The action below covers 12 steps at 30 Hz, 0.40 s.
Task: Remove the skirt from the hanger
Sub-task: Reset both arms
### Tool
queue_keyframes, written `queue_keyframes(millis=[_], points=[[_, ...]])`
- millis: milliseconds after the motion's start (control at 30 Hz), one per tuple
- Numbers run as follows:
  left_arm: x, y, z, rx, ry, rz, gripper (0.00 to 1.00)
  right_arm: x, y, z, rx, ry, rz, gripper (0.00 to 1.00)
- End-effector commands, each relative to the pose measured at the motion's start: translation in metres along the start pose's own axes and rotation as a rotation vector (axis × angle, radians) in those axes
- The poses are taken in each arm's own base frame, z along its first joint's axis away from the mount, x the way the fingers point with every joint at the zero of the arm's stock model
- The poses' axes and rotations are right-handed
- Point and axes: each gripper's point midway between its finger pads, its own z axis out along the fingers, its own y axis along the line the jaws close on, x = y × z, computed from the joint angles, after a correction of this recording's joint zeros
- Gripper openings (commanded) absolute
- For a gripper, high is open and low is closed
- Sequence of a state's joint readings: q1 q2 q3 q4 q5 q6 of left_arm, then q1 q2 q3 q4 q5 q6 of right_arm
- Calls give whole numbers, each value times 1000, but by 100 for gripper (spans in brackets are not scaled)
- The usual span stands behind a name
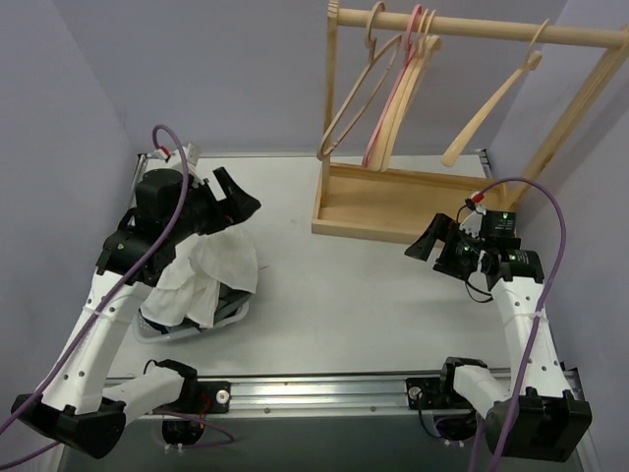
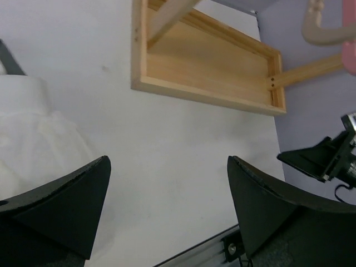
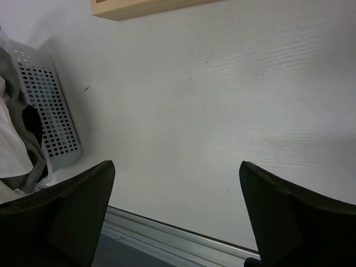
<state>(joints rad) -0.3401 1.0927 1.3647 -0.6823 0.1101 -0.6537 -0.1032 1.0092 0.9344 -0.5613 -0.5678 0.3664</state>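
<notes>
At desk's left edge: mid-grey cloth skirt [image 3: 6, 67] bunched in white perforated plastic basket [image 3: 50, 122], axis unreadable. Pale wooden hanger [image 1: 488, 110] hangs hook-up at far-right corner, slanting down-left. Left gripper [image 1: 231, 202] and right gripper [image 1: 423, 241] raised, fingers apart.

At upper right, one wooden rack [image 1: 462, 28] held perhaps three wooden hangers [image 1: 491, 108] and one pink hanger [image 1: 393, 103]; at lower left, one basket [image 1: 234, 315].

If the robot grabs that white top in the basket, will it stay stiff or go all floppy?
Probably floppy: the white top lies crumpled and spills over the edge of the basket, so it would likely sag and dangle from a single pinch. It looks thin and soft, so it is probably light and unlikely to break.
</notes>
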Motion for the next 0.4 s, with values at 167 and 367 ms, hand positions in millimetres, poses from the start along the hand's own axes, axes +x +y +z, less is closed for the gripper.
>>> queue_keyframes(millis=[167,367], points=[[53,-80,-20,411,75,-33,94,14,29,-12,-171,-61,61,92],[114,-107,-22,601,268,14,94,21,47,-23,-303,-137,63,95]])
